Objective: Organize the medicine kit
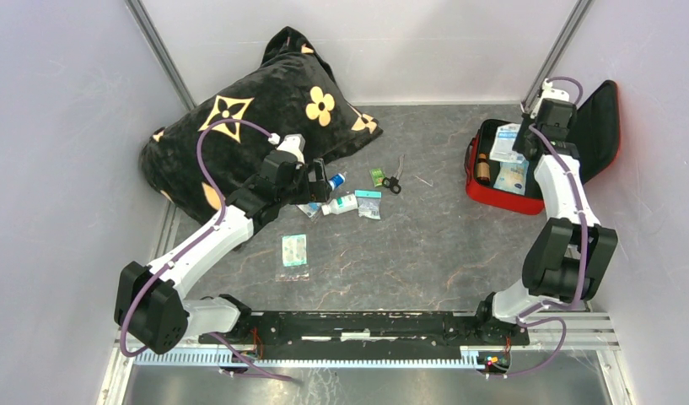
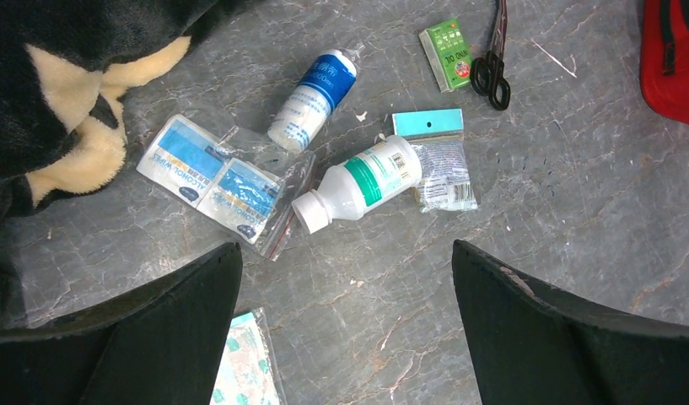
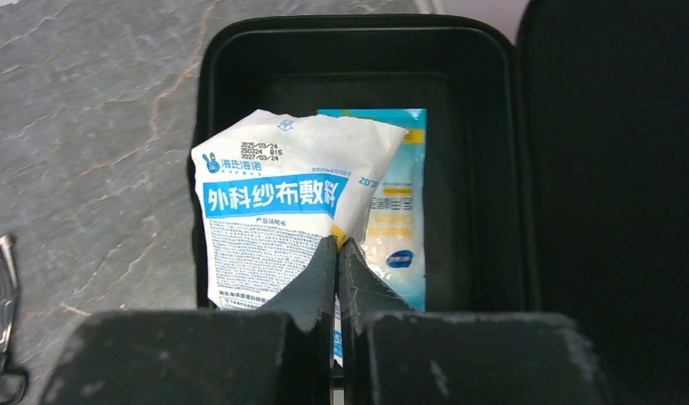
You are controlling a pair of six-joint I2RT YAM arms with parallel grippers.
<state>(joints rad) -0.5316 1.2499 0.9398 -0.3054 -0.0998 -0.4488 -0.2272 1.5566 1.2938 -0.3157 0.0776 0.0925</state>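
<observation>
The kit [image 1: 503, 200] is sitting open at the far right of the bench [image 1: 425, 253], its lid [image 1: 606, 126] standing up close to the right wall [image 1: 661, 186] and leaving little room on that side. The right claw [image 3: 337, 245] is hanging over the kit's black tray, fingers pressed together on the lower edge of a white gauze packet [image 3: 265, 211]. The packet is hanging from the claw above the tray and overlapping a blue-edged packet [image 3: 400, 219] lying flat beneath it. The tray's right side is showing bare lining.

The left claw [image 2: 345, 253] is hovering with its fingers wide apart above the loose items near the pillow [image 1: 239, 126], which is filling the far left corner. Under the claw a white bottle [image 2: 362, 181] is lying on its side, its base touching a small bag [image 2: 438, 164] and its cap just beside a bag of wipes [image 2: 214, 177]. A blue bottle [image 2: 314, 99] is lying just beyond. A green box [image 2: 449, 52] and the scissors [image 2: 492, 67] are resting side by side farther toward the kit. A plaster bag [image 1: 294, 251] is lying alone nearer the arms.

Between the scissors and the kit's left edge a broad strip of bare bench is running from front to back — the widest clear lane in view.
</observation>
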